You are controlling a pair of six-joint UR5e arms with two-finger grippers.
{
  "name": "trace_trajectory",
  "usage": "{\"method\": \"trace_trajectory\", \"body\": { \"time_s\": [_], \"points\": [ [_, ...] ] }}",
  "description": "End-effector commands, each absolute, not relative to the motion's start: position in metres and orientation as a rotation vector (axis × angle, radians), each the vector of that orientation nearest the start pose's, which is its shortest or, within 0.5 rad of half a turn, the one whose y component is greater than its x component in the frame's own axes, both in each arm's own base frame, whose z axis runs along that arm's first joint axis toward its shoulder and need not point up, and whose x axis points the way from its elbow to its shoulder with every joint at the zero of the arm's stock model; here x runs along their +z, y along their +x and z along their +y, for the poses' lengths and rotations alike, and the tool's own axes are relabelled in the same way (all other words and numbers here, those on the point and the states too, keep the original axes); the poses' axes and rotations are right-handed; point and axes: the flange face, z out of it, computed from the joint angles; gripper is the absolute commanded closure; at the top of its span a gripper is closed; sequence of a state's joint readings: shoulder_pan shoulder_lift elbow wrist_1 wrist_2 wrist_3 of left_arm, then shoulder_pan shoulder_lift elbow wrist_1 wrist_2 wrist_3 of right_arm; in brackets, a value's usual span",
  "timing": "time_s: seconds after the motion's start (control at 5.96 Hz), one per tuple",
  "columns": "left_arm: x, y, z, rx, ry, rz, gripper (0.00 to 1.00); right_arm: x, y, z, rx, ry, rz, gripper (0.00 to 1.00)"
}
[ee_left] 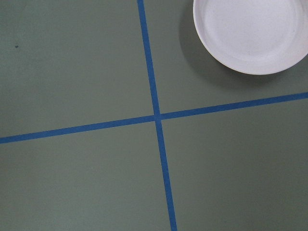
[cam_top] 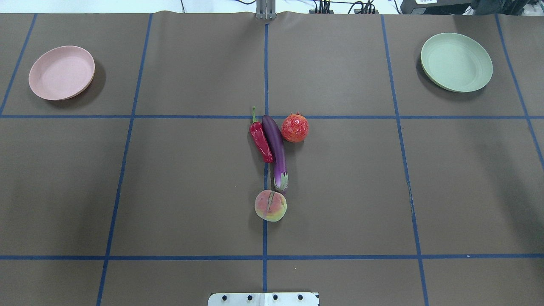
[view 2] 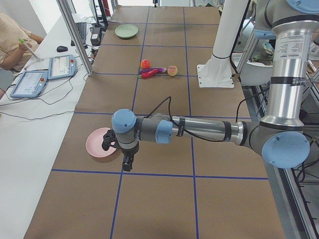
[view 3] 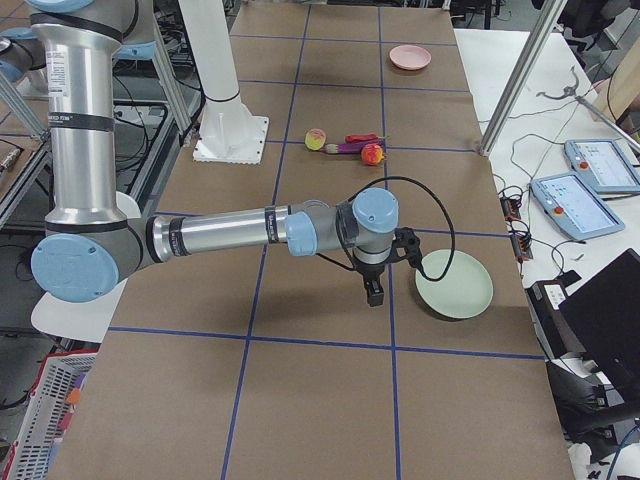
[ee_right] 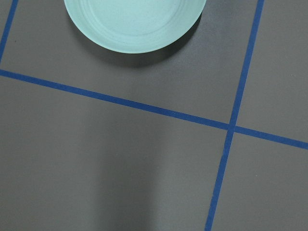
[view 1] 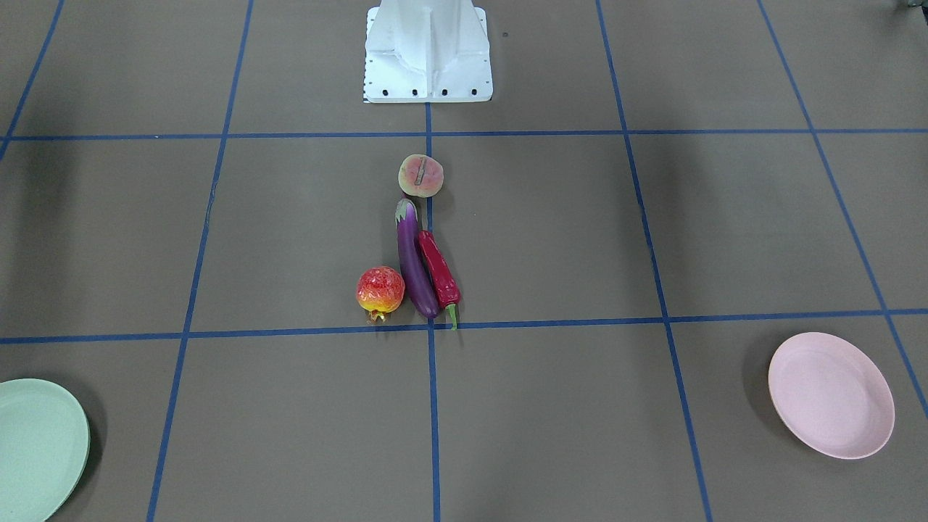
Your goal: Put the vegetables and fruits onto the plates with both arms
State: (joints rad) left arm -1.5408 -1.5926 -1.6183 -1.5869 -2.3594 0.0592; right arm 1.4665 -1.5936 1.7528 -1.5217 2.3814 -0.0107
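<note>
Produce, four pieces, grouped at the middle of the brown counter (cam_top: 170, 191), well apart from both plates. Vegetables, two: one long slim glossy purple eggplant (cam_top: 276, 148) with a green cap; one shorter red chili pepper (cam_top: 261, 142) with a green stem, lying lengthwise against the eggplant. Fruits, two: one round red-orange pomegranate (cam_top: 295, 127) with a small crown, just beside the eggplant's blunt tip; one round pink-yellow peach (cam_top: 270, 205), just beside the eggplant's cap end, on the side toward the white base block (view 1: 428, 58). Plates, two, round, shallow, matte: one pale pink plate (cam_top: 61, 72) far out on the robot's left; one mint green plate (cam_top: 456, 62) far out on its right. Arms, two: left gripper (view 2: 127, 163) points down above the counter just beside the pink plate; right gripper (view 3: 373, 292) likewise beside the green plate; whether either gripper is open or closed cannot be told. Grid of blue tape lines (cam_top: 265, 238) across the counter.
</note>
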Motion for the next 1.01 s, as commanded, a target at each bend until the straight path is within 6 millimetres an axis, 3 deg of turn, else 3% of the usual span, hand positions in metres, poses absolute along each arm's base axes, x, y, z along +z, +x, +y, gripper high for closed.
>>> {"method": "trace_trajectory", "body": {
  "time_s": [0.0,0.17,0.34,0.67,0.84],
  "points": [
    [0.624,-0.040,-0.508,0.136,0.112,0.858,0.00,0.566,0.009,-0.497,-0.197,0.169,-0.817,0.00],
    [0.614,-0.016,-0.509,0.192,0.152,0.958,0.00,0.565,0.009,-0.498,-0.200,0.172,-0.818,0.00],
    [0.584,0.035,-0.528,0.194,0.109,0.976,0.00,0.565,0.008,-0.499,-0.199,0.171,-0.820,0.00],
    [0.528,0.108,-0.526,0.180,0.111,1.032,0.00,0.564,0.008,-0.498,-0.202,0.174,-0.832,0.00],
    [0.475,0.179,-0.529,0.186,0.055,1.074,0.00,0.564,0.007,-0.497,-0.203,0.173,-0.847,0.00]
  ]
}}
